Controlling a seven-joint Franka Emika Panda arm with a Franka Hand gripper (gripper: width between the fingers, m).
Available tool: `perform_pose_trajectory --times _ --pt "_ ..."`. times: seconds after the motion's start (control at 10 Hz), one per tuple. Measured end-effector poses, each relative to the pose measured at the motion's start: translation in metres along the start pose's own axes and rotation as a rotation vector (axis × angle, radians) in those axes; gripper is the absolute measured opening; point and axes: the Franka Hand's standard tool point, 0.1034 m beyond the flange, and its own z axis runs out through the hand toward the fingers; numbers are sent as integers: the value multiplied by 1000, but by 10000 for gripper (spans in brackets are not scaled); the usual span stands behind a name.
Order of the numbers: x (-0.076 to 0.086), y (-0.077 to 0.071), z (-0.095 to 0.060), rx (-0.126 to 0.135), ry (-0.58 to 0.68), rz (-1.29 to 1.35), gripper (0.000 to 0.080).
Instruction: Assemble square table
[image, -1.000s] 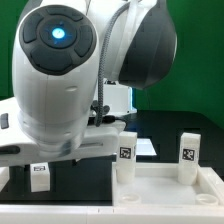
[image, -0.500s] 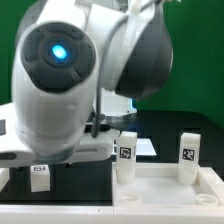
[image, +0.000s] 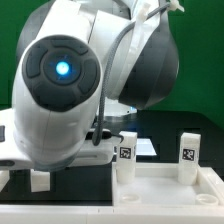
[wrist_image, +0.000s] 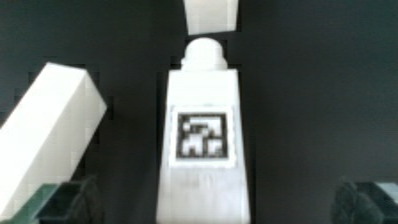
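The arm (image: 60, 90) hogs most of the exterior view, a big white housing with a blue light on it. Under it the square top (image: 170, 192) sits on the black bench (image: 165, 135), toward the bench edge closest to that camera. Two legs stand upright on it with their tags facing the camera: the first standing leg (image: 127, 157) and the second standing leg (image: 188, 153), well apart. Another leg lies flat, end-on, at the exterior view's left. I can't tell if it's on the top or just beside it.

In the wrist view the tool (wrist_image: 217, 197) is spread wide. Both fingers (wrist_image: 59, 200) are clear of the tagged leg (wrist_image: 210, 130), which lies flat between them, tag up, rounded peg at the far end. Nothing is gripped. A slanted white piece (wrist_image: 54, 110) lies just beside it. A further white piece (wrist_image: 214, 15) lies just past the peg, not touching.
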Motion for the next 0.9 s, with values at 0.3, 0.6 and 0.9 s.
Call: perform_pose_trajectory --times 0.3,0.6,0.9 --pt "-4 -9 10 3 -69 47 649" --pt "1 -7 15 -3 -50 38 649" --pt "2 -9 15 -4 -53 36 390"
